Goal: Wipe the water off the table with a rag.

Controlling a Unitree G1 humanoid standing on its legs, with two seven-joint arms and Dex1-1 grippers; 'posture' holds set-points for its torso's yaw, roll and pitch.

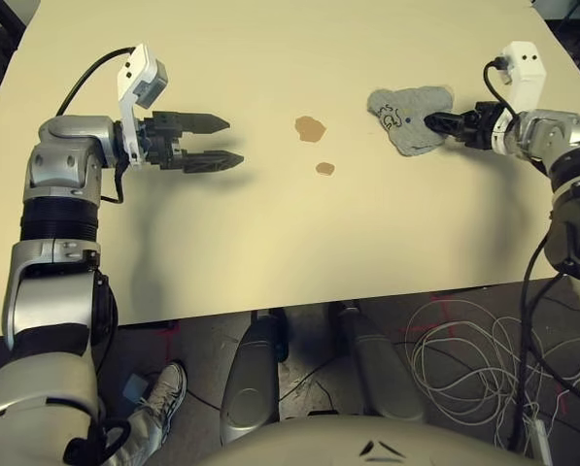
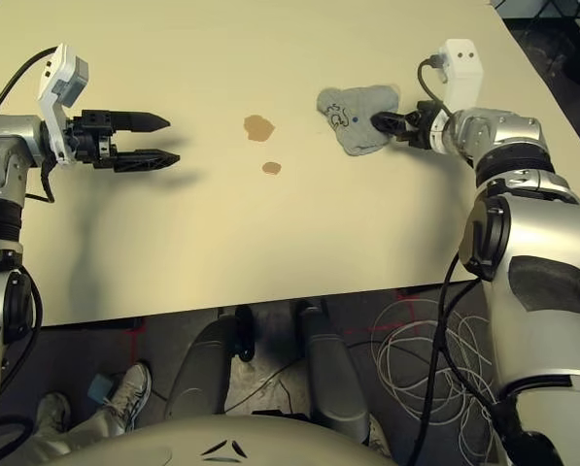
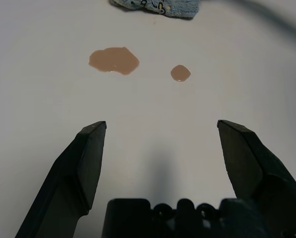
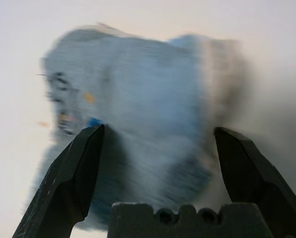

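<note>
Beside the water (image 1: 311, 128), on the table (image 1: 270, 252): rag (image 1: 411, 116), soft, light, limp; best pinched at its near edge. Right end effector (image 4: 157, 144) spread wide over rag; left end effector (image 1: 221, 141) likewise spread, empty.

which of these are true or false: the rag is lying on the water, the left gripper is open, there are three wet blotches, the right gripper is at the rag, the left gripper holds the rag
1. The rag lies on top of the water. False: it lies on the table to the right of both blotches, apart from them.
2. The left gripper is open. True: its fingers are spread, with nothing between them.
3. There are three wet blotches. False: there are two, a larger one and a smaller blotch nearer the robot.
4. The right gripper is at the rag. True: its open fingers straddle the cloth in the right wrist view.
5. The left gripper holds the rag. False: it hovers over bare table, left of the water.
</note>
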